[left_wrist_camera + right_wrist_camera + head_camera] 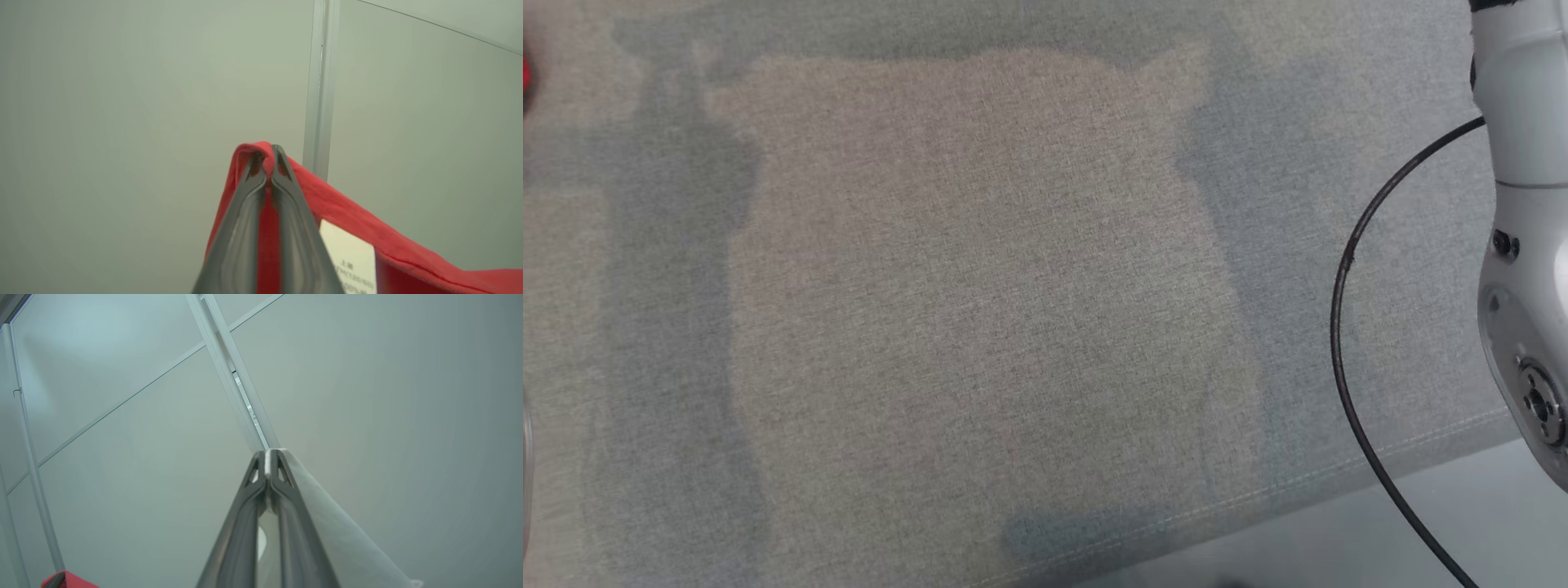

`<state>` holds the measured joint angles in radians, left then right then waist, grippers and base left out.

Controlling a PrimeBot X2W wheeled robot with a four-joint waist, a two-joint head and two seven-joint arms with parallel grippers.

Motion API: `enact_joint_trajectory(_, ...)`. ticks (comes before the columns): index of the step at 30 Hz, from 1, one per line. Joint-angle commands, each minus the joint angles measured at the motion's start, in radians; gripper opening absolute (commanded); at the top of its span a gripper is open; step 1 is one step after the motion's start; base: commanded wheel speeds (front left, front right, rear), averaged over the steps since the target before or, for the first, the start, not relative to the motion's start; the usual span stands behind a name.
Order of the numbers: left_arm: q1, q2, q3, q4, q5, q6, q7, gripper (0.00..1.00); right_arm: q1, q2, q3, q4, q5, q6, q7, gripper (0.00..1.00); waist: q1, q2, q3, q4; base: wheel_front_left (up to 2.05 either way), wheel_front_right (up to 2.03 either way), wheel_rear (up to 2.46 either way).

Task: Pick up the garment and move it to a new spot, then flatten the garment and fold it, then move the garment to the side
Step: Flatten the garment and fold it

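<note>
The left tool [267,153] is pinched tight on a fold of the garment [347,204]. Its two long fingers [237,237] are dark grey, smooth and tapered, each with a small triangular cut-out near the tip. The garment is red, soft and slightly fuzzy. It humps over the fingertips and runs off to the lower right as a taut, hemmed edge. A white rectangular label [351,253] with small dark print lies flat against it just beside the fingers. Behind is a smooth pale wall [122,102], split by an upright metal strip [320,81].

The right tool [269,453], of the same dark tapered make, is closed on the edge of a pale cloth [339,535]. This cloth is thin, smooth and whitish-grey, and slopes away to the lower right in a straight drape. Whether it is part of the red garment I cannot tell. A red corner of the garment also shows at that view's bottom left.

In the head view a sliver of red sits at the far left edge. A glossy white arm [1523,122] with rounded joints stands at the right, and a thin black cable [1347,269] curves beside it. Below lies the worktop [972,286], covered in grey, finely woven fabric. A stitched seam [1339,469] runs along its edge, with a smooth pale floor [1421,514] beyond.
</note>
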<state>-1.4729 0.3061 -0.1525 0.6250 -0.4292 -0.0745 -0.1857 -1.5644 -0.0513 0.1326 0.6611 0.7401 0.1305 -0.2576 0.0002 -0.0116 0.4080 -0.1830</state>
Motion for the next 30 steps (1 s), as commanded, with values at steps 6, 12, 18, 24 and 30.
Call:
enact_joint_trajectory(6,0.031,0.031,-0.007,0.141,-0.015,-0.032,-0.043,0.00,0.090,-0.001,0.077,-0.021,0.065,0.000,-0.009,0.00,-0.0002,0.0116,0.141,-0.053,0.00,0.00,0.00)
enact_joint_trajectory(12,0.060,0.081,0.005,0.218,-0.036,-0.048,-0.068,0.00,0.225,-0.001,0.135,-0.099,0.102,0.000,-0.008,0.00,-0.0002,0.0116,0.180,-0.069,0.00,0.00,0.00)
enact_joint_trajectory(18,0.027,0.092,0.017,0.189,-0.066,-0.055,-0.080,0.00,0.321,0.001,0.156,-0.194,0.107,0.000,-0.009,0.00,-0.0002,0.0116,0.182,-0.060,0.00,0.00,0.00)
enact_joint_trajectory(24,0.072,0.094,0.024,0.075,-0.125,-0.056,-0.079,0.00,0.405,-0.002,0.172,-0.273,0.101,0.000,-0.009,0.00,-0.0002,0.0116,0.163,-0.039,0.00,0.00,0.00)
enact_joint_trajectory(30,0.198,0.079,0.033,-0.013,-0.222,-0.056,-0.079,0.00,0.514,-0.039,0.186,-0.352,0.114,0.000,-0.009,0.00,-0.0002,0.0116,0.128,0.000,0.00,0.00,0.00)
